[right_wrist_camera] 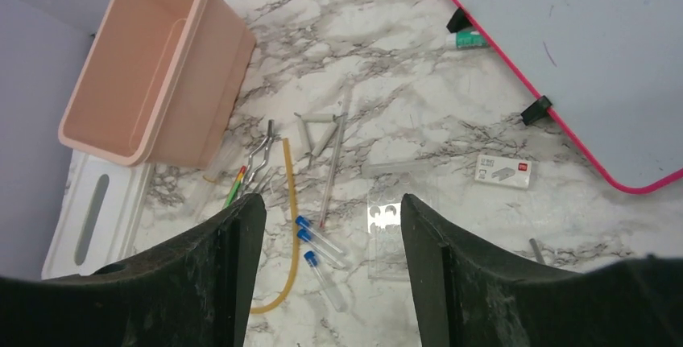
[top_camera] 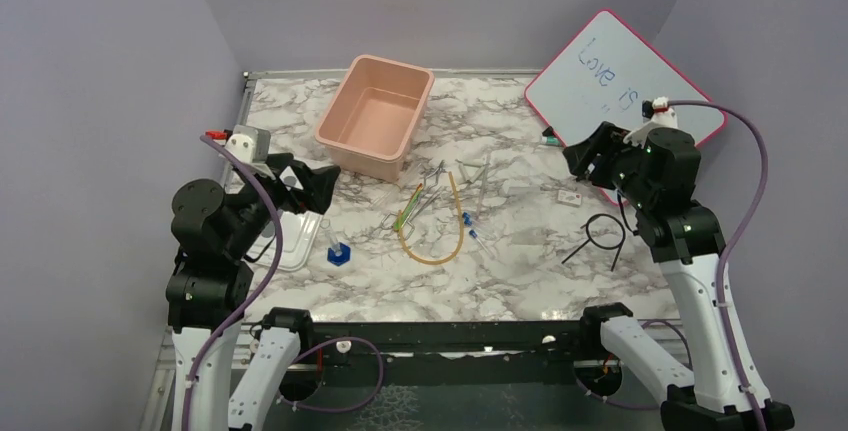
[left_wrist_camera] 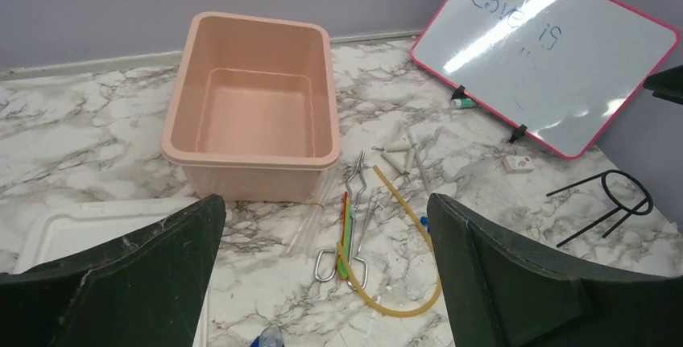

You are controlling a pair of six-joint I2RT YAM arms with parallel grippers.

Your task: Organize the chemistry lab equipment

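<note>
From where I stand, the pink plastic tub (top_camera: 362, 157) sits by the far edge of the marble table (top_camera: 520, 271), the flat white lid (left_wrist_camera: 97, 220) before it at the left edge, the U-bent amber rubber tube (top_camera: 460, 226) mid-table with the thin metal tongs (top_camera: 432, 183) beside its left arm, and the black wire ring (top_camera: 589, 228) toward the right edge.

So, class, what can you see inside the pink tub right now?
Nothing: the pink tub is empty, with its bare floor and three inner walls in plain view from the left wrist and top cameras. Only the inner face of its near wall is hidden behind the rim.
</note>
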